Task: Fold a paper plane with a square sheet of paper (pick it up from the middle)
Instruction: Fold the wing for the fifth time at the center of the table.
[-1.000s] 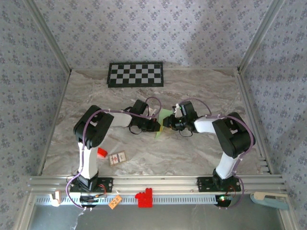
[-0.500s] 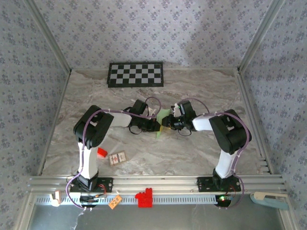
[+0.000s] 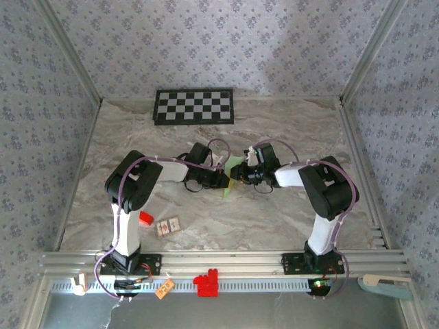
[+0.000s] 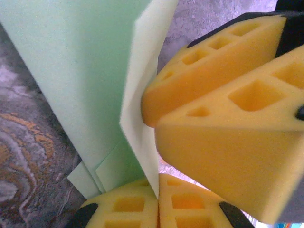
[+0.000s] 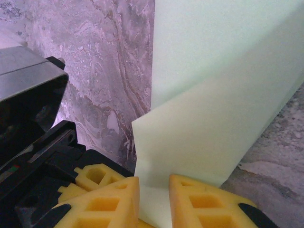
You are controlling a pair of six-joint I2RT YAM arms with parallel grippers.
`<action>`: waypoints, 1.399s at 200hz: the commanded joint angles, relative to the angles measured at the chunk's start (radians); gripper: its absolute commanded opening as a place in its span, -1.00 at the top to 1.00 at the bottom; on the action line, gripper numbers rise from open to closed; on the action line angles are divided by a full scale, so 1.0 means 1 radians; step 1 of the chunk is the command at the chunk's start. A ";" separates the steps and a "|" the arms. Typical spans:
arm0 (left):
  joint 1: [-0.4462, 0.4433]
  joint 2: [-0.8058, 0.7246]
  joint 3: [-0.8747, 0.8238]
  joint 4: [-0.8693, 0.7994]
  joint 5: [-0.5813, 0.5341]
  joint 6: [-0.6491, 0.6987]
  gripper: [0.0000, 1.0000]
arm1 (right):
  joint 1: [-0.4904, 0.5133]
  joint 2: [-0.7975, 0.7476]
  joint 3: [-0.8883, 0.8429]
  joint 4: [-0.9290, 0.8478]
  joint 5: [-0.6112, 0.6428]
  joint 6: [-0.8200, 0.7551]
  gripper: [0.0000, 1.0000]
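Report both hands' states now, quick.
Left hand: closed, pinching the green paper.
Right hand: partly open around a folded flap of the same paper.

Checkerboard (image 3: 193, 106): on table (image 3: 288, 130), upper centre of frame.
Paper (image 3: 228, 190): frame centre, between left gripper (image 3: 226, 179) at its left and right gripper (image 3: 239, 176) at its right.
Block (image 3: 145, 218): lower left, with card (image 3: 168, 225) just right of it.
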 commanded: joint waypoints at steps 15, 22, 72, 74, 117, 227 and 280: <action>0.003 0.049 -0.038 -0.090 -0.109 0.031 0.78 | 0.012 0.045 0.054 -0.090 0.027 -0.018 0.52; 0.003 0.043 -0.039 -0.091 -0.109 0.029 0.77 | 0.012 0.051 0.058 -0.102 0.034 -0.020 0.52; 0.001 -0.017 -0.057 -0.112 -0.114 0.007 0.68 | 0.022 0.053 0.069 -0.140 0.063 -0.025 0.53; 0.002 -0.020 -0.058 -0.113 -0.114 0.006 0.68 | 0.022 0.054 0.069 -0.140 0.063 -0.025 0.53; 0.001 -0.086 -0.092 -0.132 -0.137 -0.035 0.57 | 0.025 0.042 0.068 -0.143 0.064 -0.022 0.53; -0.048 -0.233 -0.166 -0.033 -0.189 -0.266 0.33 | 0.035 0.040 0.068 -0.147 0.073 -0.012 0.53; -0.067 -0.221 -0.147 -0.014 -0.214 -0.341 0.34 | 0.038 0.041 0.069 -0.146 0.074 -0.010 0.53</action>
